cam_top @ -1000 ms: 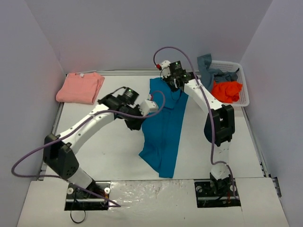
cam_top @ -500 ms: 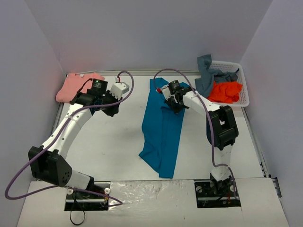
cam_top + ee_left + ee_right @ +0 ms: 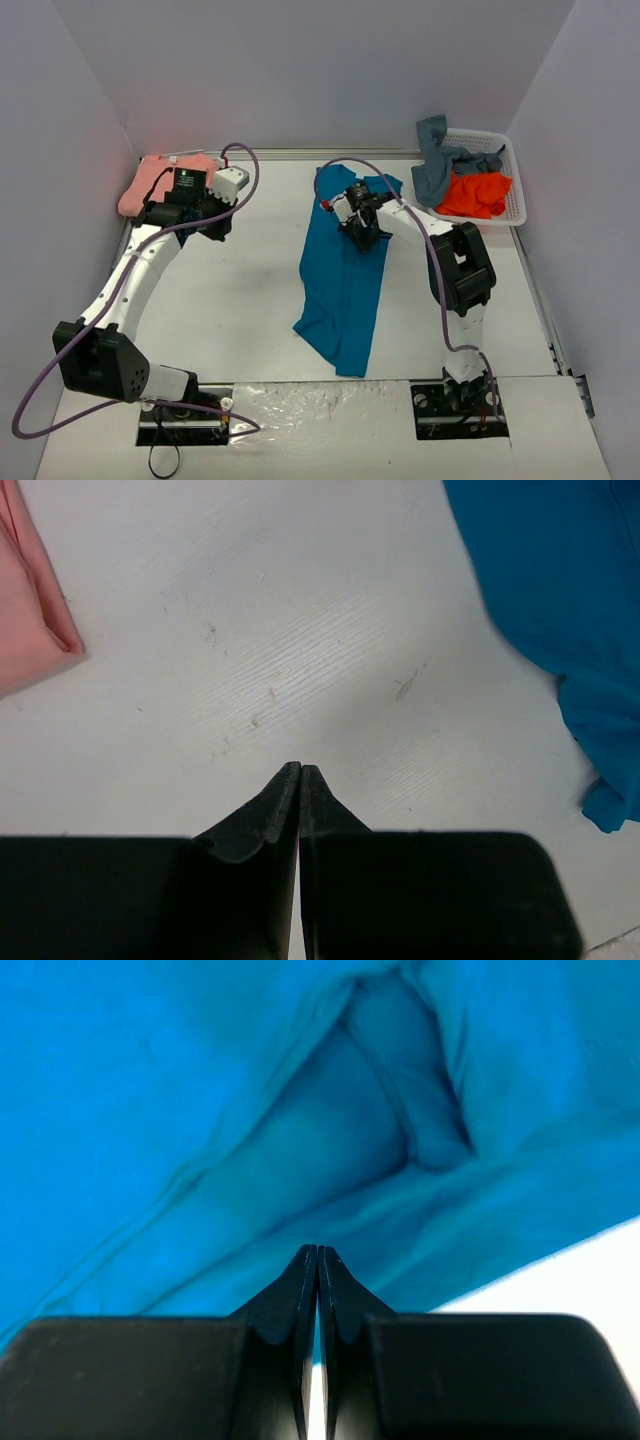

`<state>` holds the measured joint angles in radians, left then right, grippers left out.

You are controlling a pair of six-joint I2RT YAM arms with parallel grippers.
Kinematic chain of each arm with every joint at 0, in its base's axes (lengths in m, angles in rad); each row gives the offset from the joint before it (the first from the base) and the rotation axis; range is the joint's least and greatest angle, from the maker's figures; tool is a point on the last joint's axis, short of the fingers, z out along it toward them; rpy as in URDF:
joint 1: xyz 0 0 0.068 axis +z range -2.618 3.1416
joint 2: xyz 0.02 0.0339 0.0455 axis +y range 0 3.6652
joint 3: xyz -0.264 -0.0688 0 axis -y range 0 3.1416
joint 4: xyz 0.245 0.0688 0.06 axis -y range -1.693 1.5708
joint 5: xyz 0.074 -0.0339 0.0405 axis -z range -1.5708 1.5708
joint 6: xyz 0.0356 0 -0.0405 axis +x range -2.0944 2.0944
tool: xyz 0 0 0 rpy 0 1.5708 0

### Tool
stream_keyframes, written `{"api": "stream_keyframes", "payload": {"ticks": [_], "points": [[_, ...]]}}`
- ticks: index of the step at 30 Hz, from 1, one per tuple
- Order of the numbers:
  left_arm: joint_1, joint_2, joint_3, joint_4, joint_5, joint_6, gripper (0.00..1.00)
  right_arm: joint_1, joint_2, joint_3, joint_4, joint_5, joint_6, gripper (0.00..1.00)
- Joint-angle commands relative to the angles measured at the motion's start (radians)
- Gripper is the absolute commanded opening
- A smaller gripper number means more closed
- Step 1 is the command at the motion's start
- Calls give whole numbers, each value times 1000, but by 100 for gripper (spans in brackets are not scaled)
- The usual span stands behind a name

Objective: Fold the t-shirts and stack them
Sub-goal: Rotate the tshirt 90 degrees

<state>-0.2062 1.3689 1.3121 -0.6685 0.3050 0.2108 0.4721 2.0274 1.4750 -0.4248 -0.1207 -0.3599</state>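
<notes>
The teal-blue t-shirt (image 3: 343, 280) lies as a long, rumpled strip down the middle of the table. My right gripper (image 3: 362, 238) is shut and hovers over its far half; the right wrist view shows the shut tips (image 3: 318, 1250) above teal folds (image 3: 200, 1110), with nothing between them. The salmon-pink t-shirt (image 3: 160, 185) lies folded at the back left. My left gripper (image 3: 213, 226) is shut and empty over bare table just right of it. The left wrist view shows its tips (image 3: 300, 768), the pink edge (image 3: 25, 610) and the teal shirt (image 3: 560, 600).
A white lattice basket (image 3: 515, 185) stands at the back right, holding the bright orange shirt (image 3: 478, 193) and the grey-blue shirt (image 3: 440, 160), which hangs over its rim. Walls enclose the table on the left, back and right.
My left arm has swung left from the teal shirt to beside the pink shirt. My right gripper has moved from the shirt's far end toward me, over its body.
</notes>
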Motion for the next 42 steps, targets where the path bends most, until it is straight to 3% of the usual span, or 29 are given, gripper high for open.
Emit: {"api": "stream_keyframes", "payload": {"ticks": [1, 16, 31, 42], "points": [[11, -27, -7, 27, -20, -16, 2, 3, 59, 56, -22, -4, 4, 0], [41, -8, -13, 29, -41, -17, 2, -29, 284, 295, -34, 67, -1, 0], [53, 71, 39, 4, -60, -14, 2, -96, 551, 780, -147, 95, -59, 0], [53, 110, 61, 0, -49, -8, 2, -96, 521, 757, -154, 58, -77, 0]]}}
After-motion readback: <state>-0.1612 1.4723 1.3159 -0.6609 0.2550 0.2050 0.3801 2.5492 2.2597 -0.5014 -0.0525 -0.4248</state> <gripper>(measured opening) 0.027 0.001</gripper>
